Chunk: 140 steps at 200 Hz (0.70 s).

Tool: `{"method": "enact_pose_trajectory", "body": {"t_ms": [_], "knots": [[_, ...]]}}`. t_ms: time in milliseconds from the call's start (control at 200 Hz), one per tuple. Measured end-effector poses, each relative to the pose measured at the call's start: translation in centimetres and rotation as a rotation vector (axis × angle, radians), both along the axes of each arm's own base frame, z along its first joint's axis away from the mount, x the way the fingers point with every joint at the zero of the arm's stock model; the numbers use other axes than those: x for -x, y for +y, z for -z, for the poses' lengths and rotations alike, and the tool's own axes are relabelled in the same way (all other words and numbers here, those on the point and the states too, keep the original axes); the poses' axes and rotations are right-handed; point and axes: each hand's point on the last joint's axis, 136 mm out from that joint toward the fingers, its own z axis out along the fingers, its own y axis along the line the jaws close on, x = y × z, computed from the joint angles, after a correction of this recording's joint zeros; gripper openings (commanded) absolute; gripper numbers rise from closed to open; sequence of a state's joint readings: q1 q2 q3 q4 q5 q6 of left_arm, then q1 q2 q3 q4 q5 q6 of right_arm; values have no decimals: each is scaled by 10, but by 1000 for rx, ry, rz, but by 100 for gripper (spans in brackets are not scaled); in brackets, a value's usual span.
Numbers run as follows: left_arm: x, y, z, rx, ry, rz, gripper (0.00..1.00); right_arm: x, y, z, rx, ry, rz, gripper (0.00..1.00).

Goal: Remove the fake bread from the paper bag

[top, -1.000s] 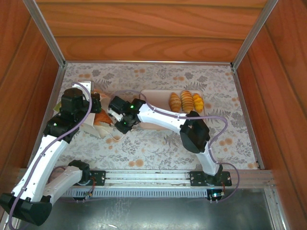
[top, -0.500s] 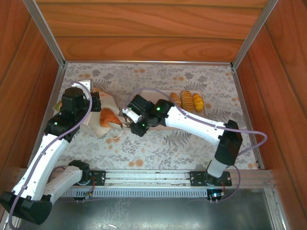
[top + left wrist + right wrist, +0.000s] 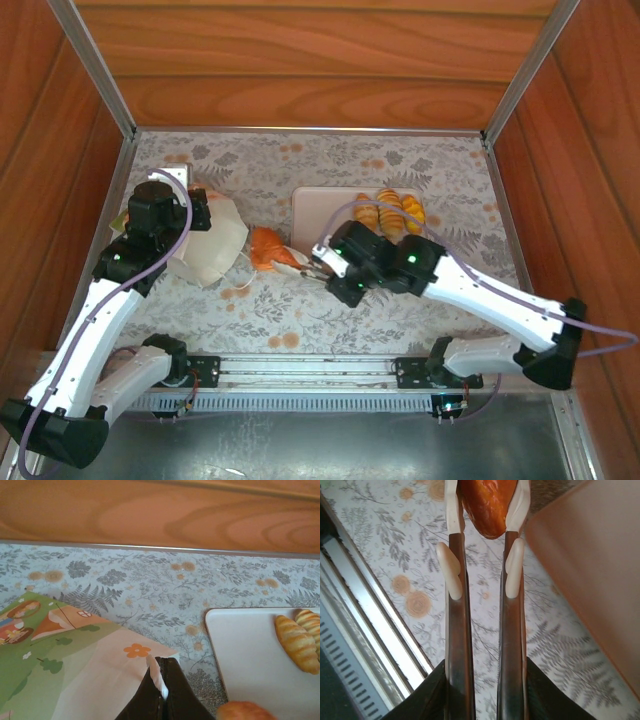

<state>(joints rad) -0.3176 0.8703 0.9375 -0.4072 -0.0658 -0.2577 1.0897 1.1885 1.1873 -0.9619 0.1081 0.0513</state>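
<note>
The paper bag (image 3: 212, 248) lies on the left side of the table (image 3: 300, 160), the tray (image 3: 322, 205) sits to its right with rolls (image 3: 390, 211) on its right end, and one bread piece (image 3: 267, 248) is between bag and tray.

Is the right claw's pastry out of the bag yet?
Out: the pastry, gripped by the right claw, is clear of the paper bag.

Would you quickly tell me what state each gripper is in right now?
The left gripper: closed, pinching an edge of the paper bag.
The right gripper: closed on an orange-brown piece of fake bread.
</note>
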Motion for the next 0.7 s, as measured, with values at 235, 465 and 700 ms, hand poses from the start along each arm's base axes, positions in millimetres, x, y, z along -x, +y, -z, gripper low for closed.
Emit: {"method": "enact_pose_trajectory", "body": {"t_ms": [235,465,700], "knots": [[-2,0,-2,-2,-10,-3,0,-43,-55,8,109,28,210,29],[1,2,-7,-8,-29,-5,0,-66,-79,29,240,102,242,32],[2,4,-12,-6,-47,-10,0,-65,-92,43,355,132,154,39]]}}
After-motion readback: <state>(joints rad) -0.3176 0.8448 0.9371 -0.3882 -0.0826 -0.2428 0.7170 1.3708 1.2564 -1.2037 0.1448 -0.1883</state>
